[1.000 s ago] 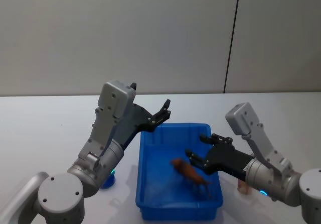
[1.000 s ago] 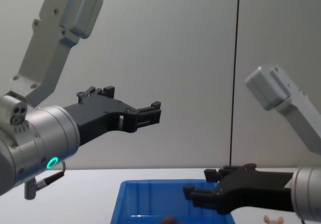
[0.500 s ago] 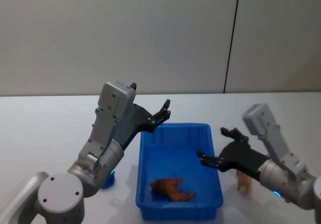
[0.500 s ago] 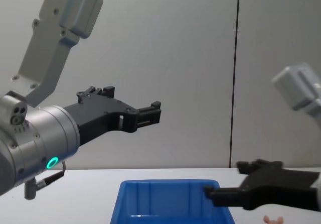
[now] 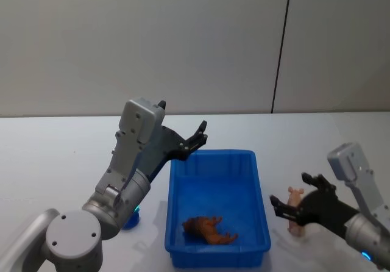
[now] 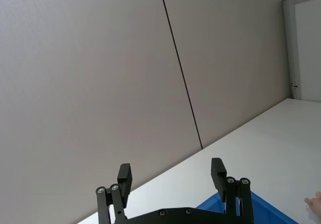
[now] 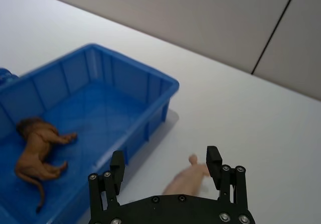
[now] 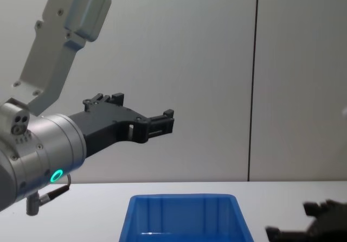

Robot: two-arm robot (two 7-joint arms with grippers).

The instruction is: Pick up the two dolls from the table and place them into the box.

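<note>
Finds the brown doll (image 5: 207, 229) (image 7: 37, 148) already inside the box (image 5: 213, 155) (image 7: 135, 63) (image 8: 162, 215), lying on its side on the blue floor toward the near end. Finds the pale pink doll (image 5: 297, 224) (image 7: 185, 179) out on the tabletop (image 5: 61, 144) (image 7: 251, 113), just beside the box's right wall but apart from it (seemingly on its feet, though partly behind a black finger in the head view). Hangs the right pincer (image 5: 291, 191) (image 7: 165, 156) (image 8: 290, 220) low over that pink doll, to the right of the box, with fingers spread wide and gripping nothing. Lines the pink doll up between the two fingers in the right wrist view, with no contact to be seen. Holds the left pincer (image 5: 198, 135) (image 6: 170, 170) (image 8: 165, 123) raised in the air above the box's far left corner, well clear of both dolls and of the tabletop, likewise with fingers apart and empty. Points that pincer forward toward the grey wall, with a green ring light (image 8: 56, 176) glowing on the left arm's wrist in the chest view. Places the box squarely between the two arms, with its ribbed inner walls plain in the right wrist view and nothing in it but the brown doll.
</note>
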